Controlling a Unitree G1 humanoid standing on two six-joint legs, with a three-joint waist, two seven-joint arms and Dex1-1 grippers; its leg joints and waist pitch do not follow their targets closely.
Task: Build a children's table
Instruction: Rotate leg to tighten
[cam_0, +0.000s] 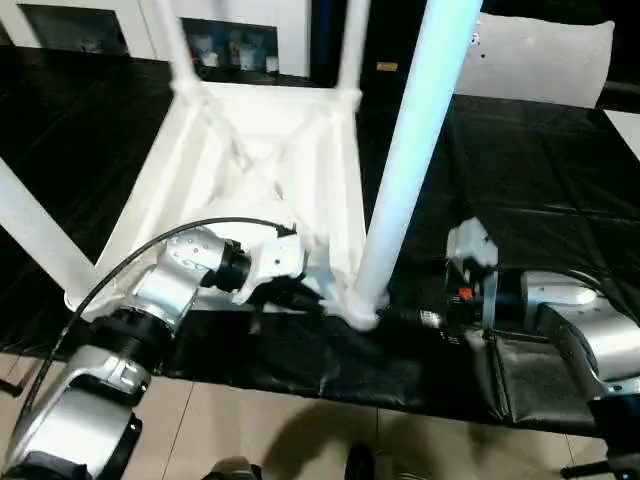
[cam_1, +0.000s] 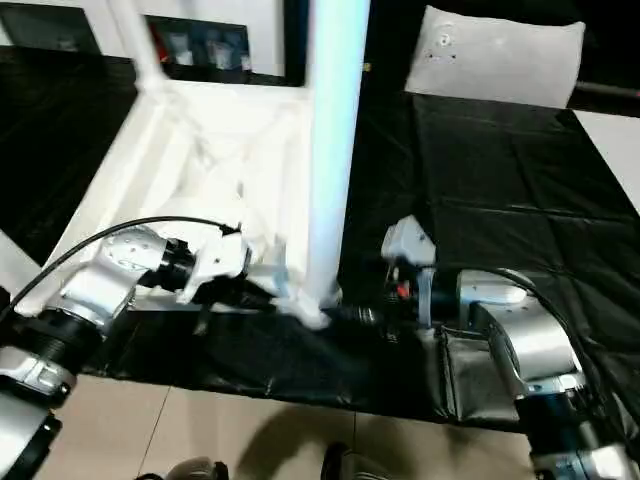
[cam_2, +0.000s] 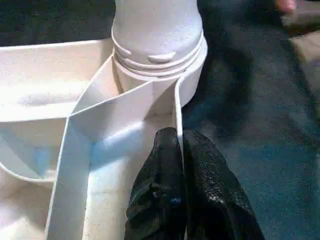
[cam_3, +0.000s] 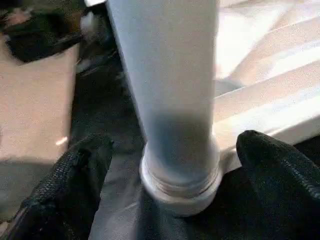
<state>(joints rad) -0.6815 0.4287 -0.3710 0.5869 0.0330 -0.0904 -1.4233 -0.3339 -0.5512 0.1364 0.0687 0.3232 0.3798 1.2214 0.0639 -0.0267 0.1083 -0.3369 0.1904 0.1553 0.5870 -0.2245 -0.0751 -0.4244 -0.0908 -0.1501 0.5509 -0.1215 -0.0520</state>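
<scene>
Left gripper pinching table rim

1. The head's two eye views look forward and down from above over the table top.
2. Both wrist views sit close to its near-right corner leg.
</scene>
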